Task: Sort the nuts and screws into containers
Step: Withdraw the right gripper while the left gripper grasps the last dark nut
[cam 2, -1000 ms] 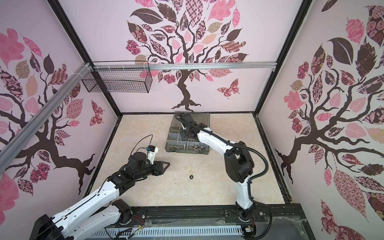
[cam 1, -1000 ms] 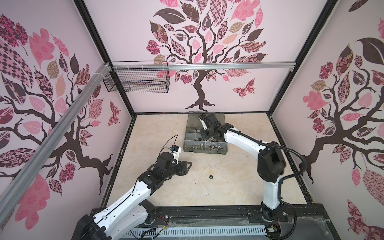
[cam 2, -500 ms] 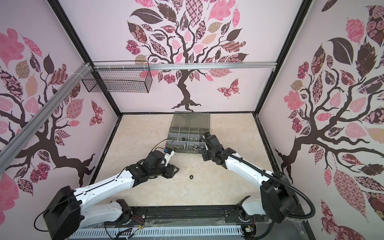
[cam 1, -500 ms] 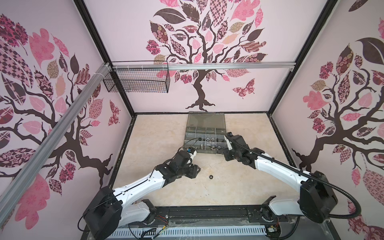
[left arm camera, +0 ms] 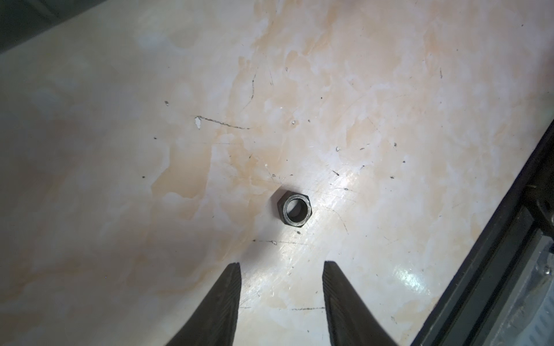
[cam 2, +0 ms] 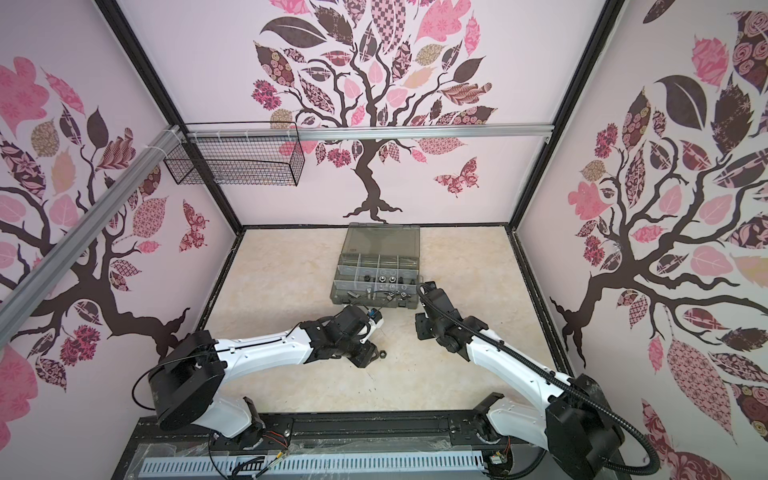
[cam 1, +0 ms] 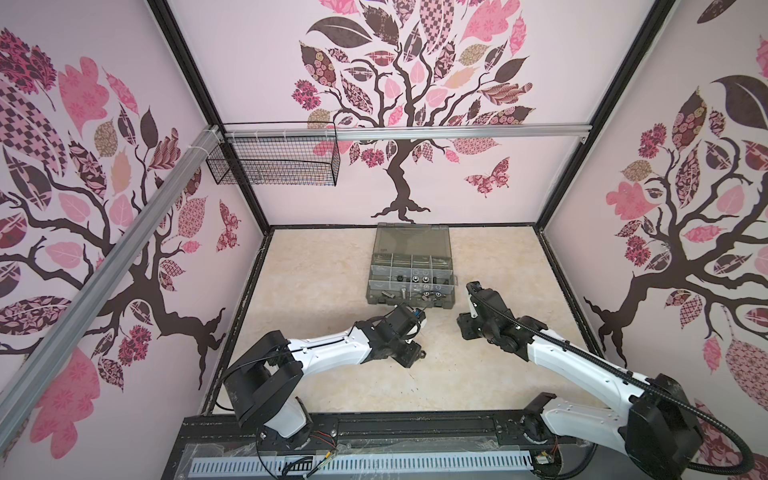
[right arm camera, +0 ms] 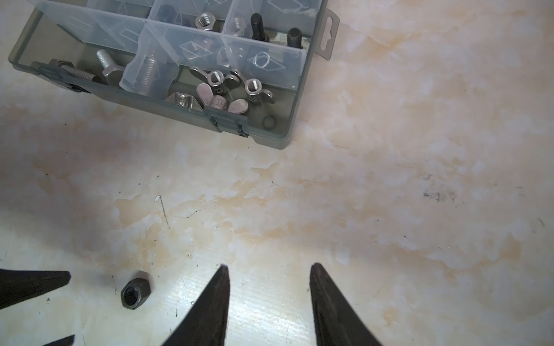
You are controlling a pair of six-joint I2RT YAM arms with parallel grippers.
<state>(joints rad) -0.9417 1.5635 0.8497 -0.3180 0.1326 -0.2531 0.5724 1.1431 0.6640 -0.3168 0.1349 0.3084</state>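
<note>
Now, left gripper: jaws part open, bare table between the two tips, nothing held. I see a black hex nut lying on its flat face just ahead of the tips, roughly in line with the gap and touching neither finger. In both top views the same nut sits just beside the left gripper's end, on the table in front of the organizer case and apart from it.

Right gripper: jaws about as far apart, also empty, hovering over bare table. From its wrist camera the nut lies off to one side of its tips, between them and the left gripper's dark fingertips at the frame edge.

Further out, the case stands open with its smoky lid folded back toward the rear wall. Compartments: wing nuts in the corner one of the near row, silver screws in the next ones along, black screws in the row behind.
</note>
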